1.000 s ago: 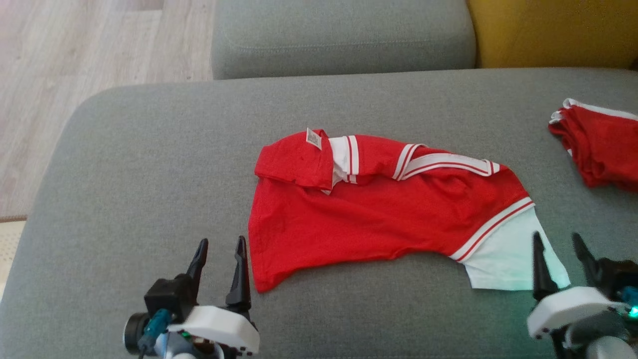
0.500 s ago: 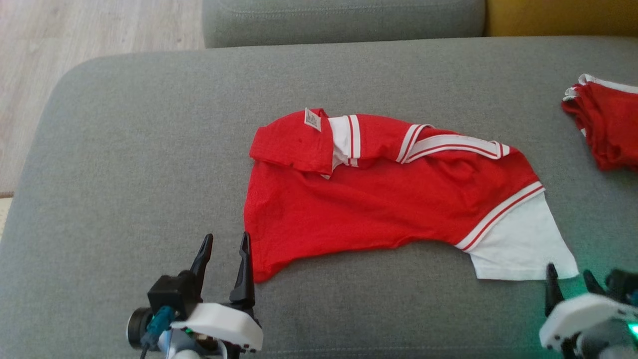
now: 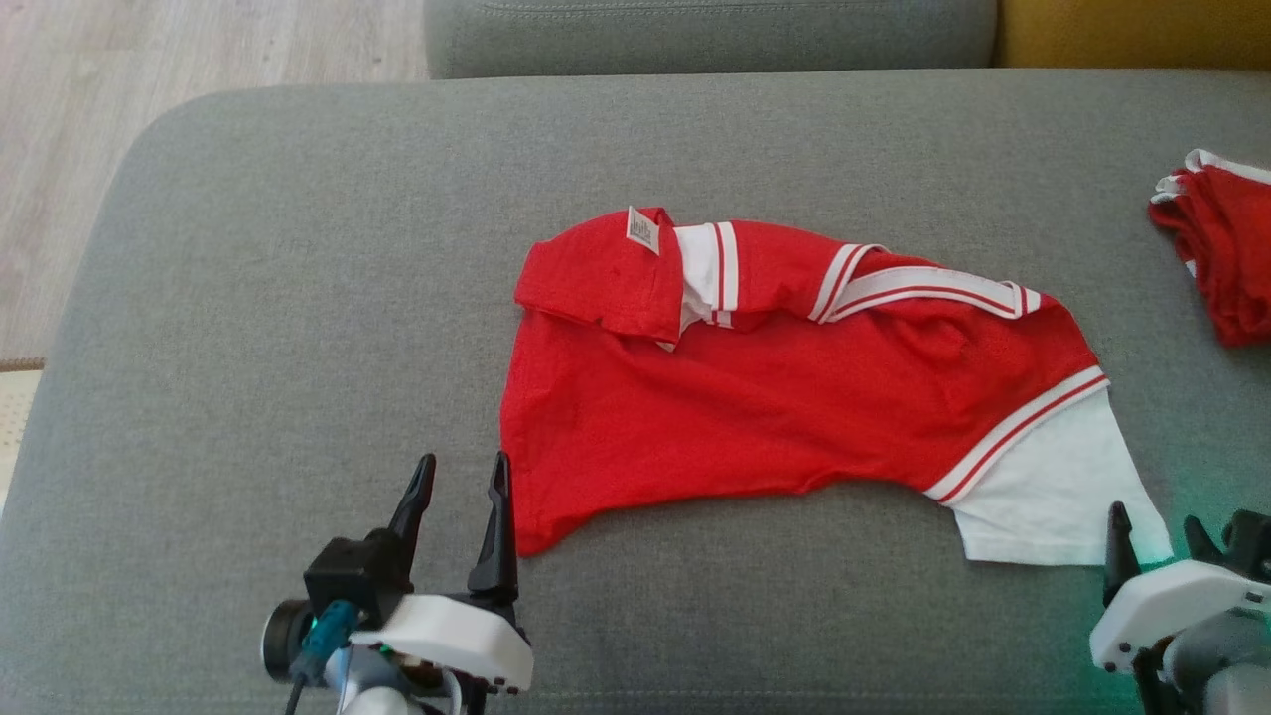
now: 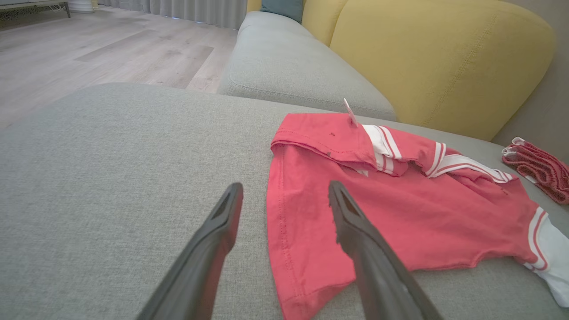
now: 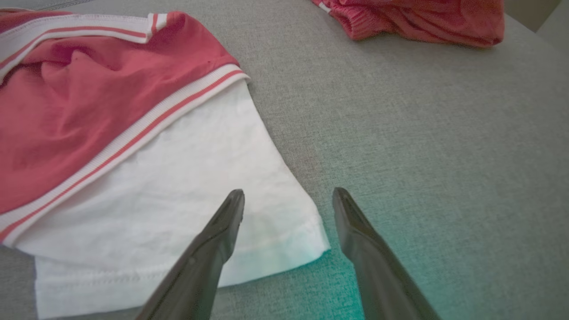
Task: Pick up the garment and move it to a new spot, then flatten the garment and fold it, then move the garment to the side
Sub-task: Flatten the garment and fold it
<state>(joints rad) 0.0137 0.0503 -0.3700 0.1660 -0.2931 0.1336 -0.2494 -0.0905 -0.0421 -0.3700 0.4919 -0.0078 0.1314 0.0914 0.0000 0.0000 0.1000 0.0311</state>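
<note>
Red garment (image 3: pixel 775 397) w/ white trim lies rumpled, spread mid grey sofa seat (image 3: pixel 298 298). Left gripper (image 3: pixel 463 459): fingers apart, nothing held, just beside garment's near-left hem corner; contact unclear. Right gripper (image 3: pixel 1155 514): fingers apart too, empty, at garment's white sleeve corner, which sits btwn them in the wrist view. Second red pile (image 3: pixel 1226 258) lies well apart from garment's right end.

I see a small red pile of cloth (image 3: pixel 1226 268) at the right edge of the grey seat (image 3: pixel 248 298). Beyond its far edge are a yellow backrest (image 4: pixel 435 58) and wooden floor (image 3: pixel 149 60).
</note>
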